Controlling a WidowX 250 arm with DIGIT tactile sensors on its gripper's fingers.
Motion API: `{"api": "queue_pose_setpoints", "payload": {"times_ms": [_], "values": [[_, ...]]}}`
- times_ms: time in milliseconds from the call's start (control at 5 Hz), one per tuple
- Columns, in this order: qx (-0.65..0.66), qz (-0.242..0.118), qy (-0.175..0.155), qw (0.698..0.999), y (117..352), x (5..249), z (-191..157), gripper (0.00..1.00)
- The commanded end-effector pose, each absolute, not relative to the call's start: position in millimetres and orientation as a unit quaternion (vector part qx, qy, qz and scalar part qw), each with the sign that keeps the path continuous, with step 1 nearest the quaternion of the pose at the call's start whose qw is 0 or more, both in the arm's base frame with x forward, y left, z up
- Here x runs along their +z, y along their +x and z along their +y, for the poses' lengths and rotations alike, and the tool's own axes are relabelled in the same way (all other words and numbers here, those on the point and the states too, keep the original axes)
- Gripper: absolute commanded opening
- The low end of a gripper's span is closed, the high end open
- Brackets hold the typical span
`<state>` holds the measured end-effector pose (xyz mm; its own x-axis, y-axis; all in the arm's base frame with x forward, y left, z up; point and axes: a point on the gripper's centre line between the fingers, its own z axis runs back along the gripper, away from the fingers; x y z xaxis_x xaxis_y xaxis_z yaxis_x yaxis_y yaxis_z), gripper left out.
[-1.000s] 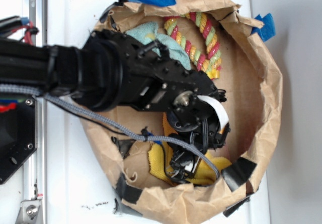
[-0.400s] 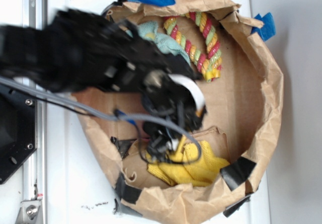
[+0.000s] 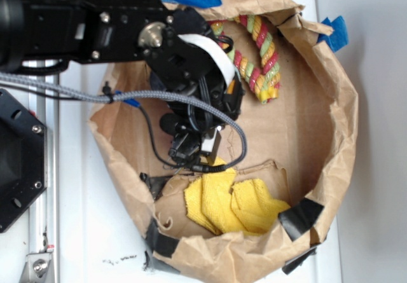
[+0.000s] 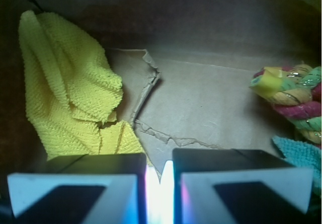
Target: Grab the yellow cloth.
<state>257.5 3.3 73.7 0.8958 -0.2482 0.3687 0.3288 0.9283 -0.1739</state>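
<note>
The yellow cloth (image 3: 232,203) lies crumpled on the floor of the brown paper bag (image 3: 343,124), near its front wall. In the wrist view the yellow cloth (image 4: 65,93) fills the upper left, just ahead of the left finger. My gripper (image 3: 200,152) hangs above the bag floor, just behind the cloth's back edge. The gripper (image 4: 160,178) has its jaws nearly together, with a thin bright slit between them and nothing held. The cloth is free of the fingers.
A red, yellow and green twisted rope (image 3: 257,60) lies at the back of the bag, and a teal cloth (image 4: 302,158) shows at the wrist view's right edge. Black tape (image 3: 299,218) and blue tape (image 3: 335,34) patch the bag's crumpled rim. The arm's cable (image 3: 159,95) loops over the bag.
The gripper rose off the yellow cloth and moved back and left across the bag. The cloth stayed on the bag floor, now fully uncovered and slightly rearranged.
</note>
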Motion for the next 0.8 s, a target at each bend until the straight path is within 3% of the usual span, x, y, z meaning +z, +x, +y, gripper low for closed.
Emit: {"api": "queue_pose_setpoints", "payload": {"times_ms": [0, 200, 600], "values": [[-0.2, -0.196, -0.139, 0.95, 262, 78, -23, 1.0], [-0.236, -0.221, -0.153, 0.934, 267, 79, -46, 1.0], [-0.273, -0.232, -0.178, 0.917, 287, 78, -74, 1.0]]}}
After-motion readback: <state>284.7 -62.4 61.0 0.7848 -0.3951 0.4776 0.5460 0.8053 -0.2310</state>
